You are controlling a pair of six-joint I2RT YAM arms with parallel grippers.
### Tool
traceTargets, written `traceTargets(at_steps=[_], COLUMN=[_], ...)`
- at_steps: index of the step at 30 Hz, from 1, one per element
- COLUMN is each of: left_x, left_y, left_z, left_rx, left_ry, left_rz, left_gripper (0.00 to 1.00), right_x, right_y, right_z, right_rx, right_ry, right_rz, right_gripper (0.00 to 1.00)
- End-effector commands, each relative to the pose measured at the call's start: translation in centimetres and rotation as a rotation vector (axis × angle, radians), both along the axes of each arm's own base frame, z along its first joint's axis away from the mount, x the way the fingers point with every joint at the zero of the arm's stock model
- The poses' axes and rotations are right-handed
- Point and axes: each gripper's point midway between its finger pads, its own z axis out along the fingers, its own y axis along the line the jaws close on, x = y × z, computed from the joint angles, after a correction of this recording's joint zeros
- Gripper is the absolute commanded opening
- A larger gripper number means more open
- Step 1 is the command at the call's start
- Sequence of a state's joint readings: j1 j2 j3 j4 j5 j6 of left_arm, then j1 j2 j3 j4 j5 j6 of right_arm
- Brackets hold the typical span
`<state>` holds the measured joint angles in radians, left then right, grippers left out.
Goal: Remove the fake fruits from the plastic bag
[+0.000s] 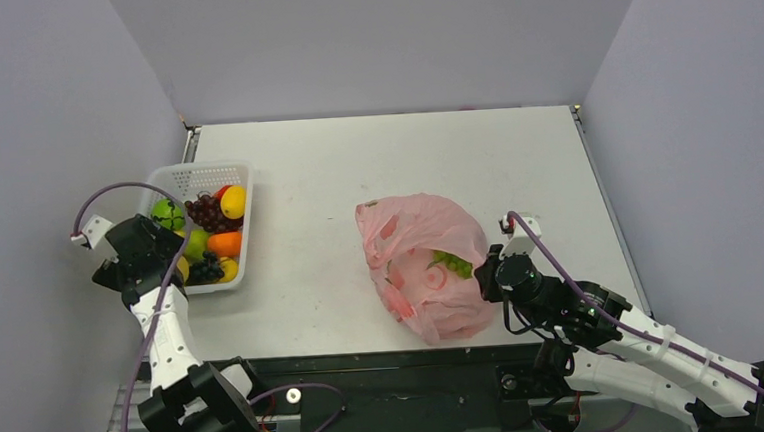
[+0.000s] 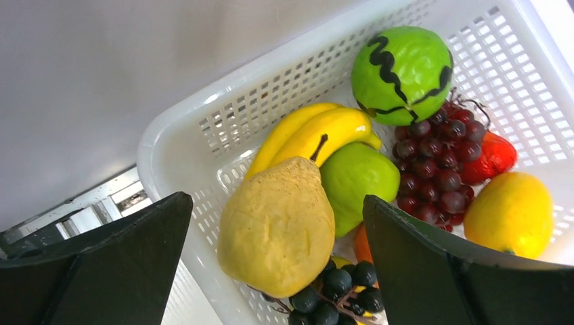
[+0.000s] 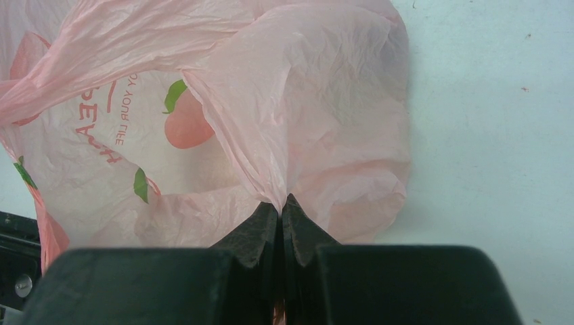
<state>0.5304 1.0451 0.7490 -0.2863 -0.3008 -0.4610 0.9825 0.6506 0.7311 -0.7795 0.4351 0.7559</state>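
Observation:
The pink plastic bag point(image 1: 423, 262) lies crumpled at centre-right of the table, and a bunch of green grapes point(image 1: 453, 264) shows through its mouth. My right gripper point(image 3: 281, 203) is shut on a pinch of the bag's film point(image 3: 304, 101) at the bag's right side. My left gripper point(image 2: 276, 200) hangs open over the near end of the white mesh basket point(image 2: 203, 122). Below its jaws a yellow pear point(image 2: 277, 227) rests free against the basket rim. Bananas point(image 2: 318, 132), a green fruit point(image 2: 359, 176), red grapes point(image 2: 436, 166), a lemon point(image 2: 511, 213) and dark grapes point(image 2: 338, 294) lie in the basket.
The basket point(image 1: 200, 177) stands at the table's left edge beside the left wall. A striped green fruit point(image 2: 403, 74) sits at its far end. The table's black front rail point(image 1: 387, 361) runs just in front of the bag.

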Motion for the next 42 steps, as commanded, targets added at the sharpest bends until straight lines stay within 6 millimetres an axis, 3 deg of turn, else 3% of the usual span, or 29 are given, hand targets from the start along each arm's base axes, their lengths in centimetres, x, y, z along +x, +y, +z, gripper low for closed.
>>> traceTargets(at_steps=[1, 4, 8, 10, 11, 12, 16, 17, 18, 20, 24, 28, 31, 37, 42], left_x=[2.0, 4.3, 5.6, 4.8, 4.3, 3.6, 0.5, -0.5, -1.3, -2.8, -5.6, -7.8, -8.7, -9.7, -10.1], left_y=[-2.4, -8.3, -20.0, -24.3, -25.4, -28.0, -34.1, -34.9, -36.4, -37.7, -39.0, -41.1, -43.3, -47.6, -50.9], left_z=[2.5, 3.2, 4.4, 5.0, 5.7, 6.0, 9.3, 9.8, 12.0, 12.9, 16.6, 18.2, 17.7, 14.8, 13.2], left_rx=[0.012, -0.086, -0.259, -0.294, -0.29, -0.308, -0.417, -0.45, -0.51, -0.603, -0.627, -0.617, -0.621, -0.674, -0.607], left_ry=[-0.126, -0.202, -0.291, -0.297, -0.31, -0.309, -0.438, -0.483, -0.581, -0.678, -0.825, -0.814, -0.776, -0.716, -0.61], left_rz=[-0.123, -0.368, -0.801, -0.942, -0.981, -1.065, -1.263, -1.293, -1.345, -1.379, -1.469, -1.602, -1.662, -1.706, -1.778], left_gripper=[0.97, 0.95, 0.86, 0.84, 0.84, 0.84, 0.84, 0.84, 0.84, 0.83, 0.84, 0.84, 0.82, 0.82, 0.81], right_x=[0.7, 0.8, 1.1, 1.4, 1.6, 1.9, 3.3, 3.7, 4.1, 4.6, 4.4, 2.2, 0.8, 0.5, -2.7], right_y=[-0.2, -0.2, -0.1, 0.0, 0.1, 0.1, 1.1, 1.5, 2.2, 3.6, 7.9, 11.8, 12.6, 8.2, 6.0], right_z=[1.8, 1.9, 2.2, 2.7, 3.4, 3.6, 5.8, 6.8, 7.0, 7.9, 10.4, 11.2, 10.4, 4.2, -1.9], right_rx=[0.021, 0.022, 0.012, 0.004, 0.013, 0.0, 0.005, 0.018, 0.022, 0.027, 0.086, 0.169, 0.178, 0.053, 0.031], right_ry=[-0.046, -0.049, -0.059, -0.071, -0.084, -0.093, -0.144, -0.164, -0.168, -0.177, -0.193, -0.186, -0.168, -0.03, 0.17], right_rz=[-0.029, -0.032, -0.035, -0.039, -0.041, -0.044, -0.043, -0.039, -0.028, 0.012, 0.198, 0.416, 0.486, 0.308, 0.274], right_gripper=[0.0, 0.0, 0.0, 0.0, 0.0, 0.0, 0.0, 0.0, 0.0, 0.0, 0.0, 0.0, 0.0, 0.0, 0.0])
